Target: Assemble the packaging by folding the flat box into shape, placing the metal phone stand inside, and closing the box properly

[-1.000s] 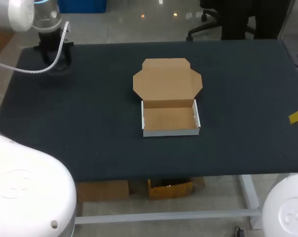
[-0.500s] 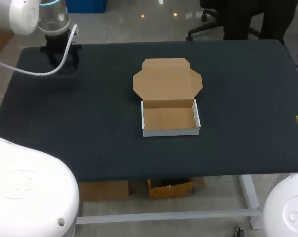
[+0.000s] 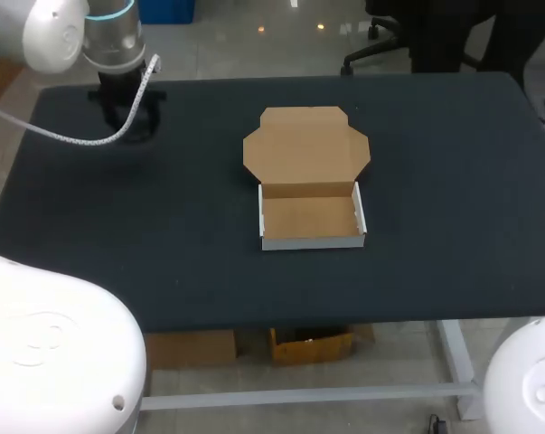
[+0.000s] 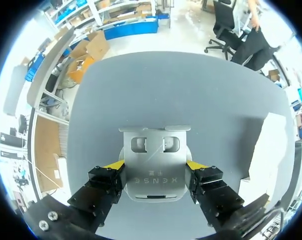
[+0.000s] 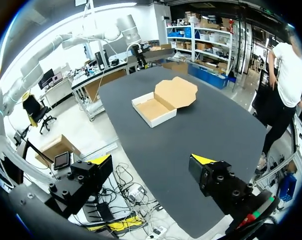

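left arm (image 3: 69, 36) in glossy white-grey shell, teal ring, white braided cable (image 3: 73, 137) trailing off it, left gripper (image 4: 153, 166) black and blocky, yellow tips, silver screws (image 4: 47, 216) behind it, right gripper (image 5: 151, 159) black too, bolt holes, yellow tips, red-green mark (image 5: 252, 216) behind one finger

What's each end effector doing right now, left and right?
Left end effector: closed on the metal phone stand, a finger on each side.
Right end effector: open, holding nothing.

a broad dark table (image 3: 100, 235) with a matte top stands on pale metal legs.
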Controlling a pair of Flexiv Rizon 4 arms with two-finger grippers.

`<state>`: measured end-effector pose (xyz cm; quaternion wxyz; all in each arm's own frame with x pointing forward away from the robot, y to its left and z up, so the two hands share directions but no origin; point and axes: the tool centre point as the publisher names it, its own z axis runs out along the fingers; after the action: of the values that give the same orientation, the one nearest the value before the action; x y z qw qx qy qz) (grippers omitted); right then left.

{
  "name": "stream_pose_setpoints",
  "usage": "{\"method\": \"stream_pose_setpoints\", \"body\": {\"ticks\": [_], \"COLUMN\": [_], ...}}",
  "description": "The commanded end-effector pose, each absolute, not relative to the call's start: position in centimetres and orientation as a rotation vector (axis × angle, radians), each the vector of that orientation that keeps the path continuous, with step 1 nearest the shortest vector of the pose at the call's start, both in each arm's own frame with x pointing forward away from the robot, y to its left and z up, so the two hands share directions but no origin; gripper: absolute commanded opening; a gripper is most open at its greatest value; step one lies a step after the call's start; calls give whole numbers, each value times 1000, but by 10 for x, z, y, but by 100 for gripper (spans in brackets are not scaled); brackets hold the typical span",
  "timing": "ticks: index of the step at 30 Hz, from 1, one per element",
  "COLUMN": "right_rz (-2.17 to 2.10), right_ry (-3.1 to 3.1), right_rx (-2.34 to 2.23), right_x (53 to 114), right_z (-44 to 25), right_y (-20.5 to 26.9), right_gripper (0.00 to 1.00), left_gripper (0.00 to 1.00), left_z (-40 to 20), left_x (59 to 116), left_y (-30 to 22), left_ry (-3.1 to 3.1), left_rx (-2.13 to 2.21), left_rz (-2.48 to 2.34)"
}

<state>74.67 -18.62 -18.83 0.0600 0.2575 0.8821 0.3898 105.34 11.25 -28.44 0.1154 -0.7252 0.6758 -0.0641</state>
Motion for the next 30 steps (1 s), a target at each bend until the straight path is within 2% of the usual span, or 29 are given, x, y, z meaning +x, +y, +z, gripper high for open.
{"method": "stream_pose_setpoints", "body": {"ticks": [1,20,30], "right_rz": [1210,1216,1036], "right_ry": [2720,2721,2825], "right_rx": [734,732,733], "right_x": [757,758,766], "right_z": [-188,-188,-206], "right_y": [-185,-185,-175], "right_gripper": [100,100,100], "left_gripper": [0,0,0], "left_z": [-281,-275,-273], "left_x": [1041,1014,1001], "left_y": [104,77,65], "left_ry": [1967,2035,2074], "left_rx": [-2100,-2021,-1995], "left_rz": [-194,-192,-189]}}
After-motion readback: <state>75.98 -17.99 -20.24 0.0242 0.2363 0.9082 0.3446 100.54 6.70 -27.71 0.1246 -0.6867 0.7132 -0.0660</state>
